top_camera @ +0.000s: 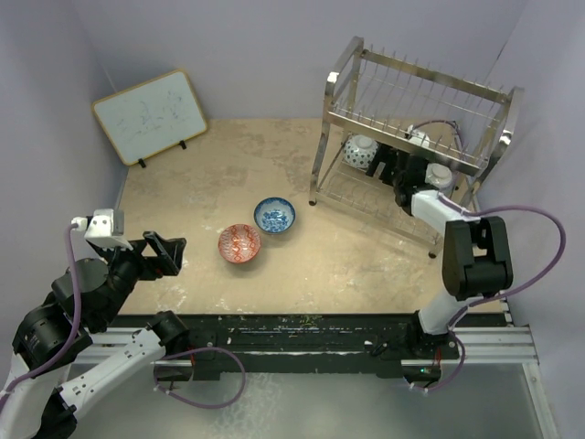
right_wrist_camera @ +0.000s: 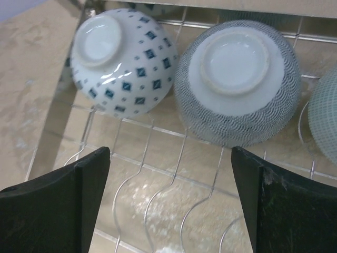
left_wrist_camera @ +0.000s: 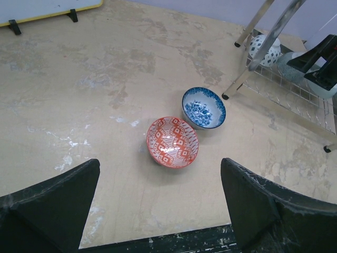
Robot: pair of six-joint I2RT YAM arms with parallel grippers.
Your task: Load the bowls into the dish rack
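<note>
The dish rack (top_camera: 413, 121) is seen at the 2 o'clock corner of the table (top_camera: 366, 265), standing on its tubular legs with two wire tiers. On its lower tier three bowls are found. A diamond-patterned bowl (right_wrist_camera: 121, 60) and a wave-patterned bowl (right_wrist_camera: 237, 79) are set side by side, touching or nearly so, with their foot rings turned toward the right wrist camera. A pale green bowl (right_wrist_camera: 325, 113) is caught only at the 3 o'clock edge of that view, just beside the wave-patterned one. The right gripper (right_wrist_camera: 169, 158) is reached in under the upper tier and held above the wire floor of the lower tier, at 6 o'clock of the two patterned bowls. Its jaws are spread wide, and nothing is held between them. Two bowls are left upright on the bare table near its middle, the blue one close to the rack's near left leg. The red-orange bowl (top_camera: 239, 242) is seated at about 7 o'clock of the blue bowl (top_camera: 274, 215), and the two are just beside each other without touching. The left gripper (top_camera: 169, 254) is held above the table at 9 o'clock of the red-orange bowl, with its jaws parted and empty. A whiteboard (top_camera: 151, 114) is propped at the 10 o'clock corner.
</note>
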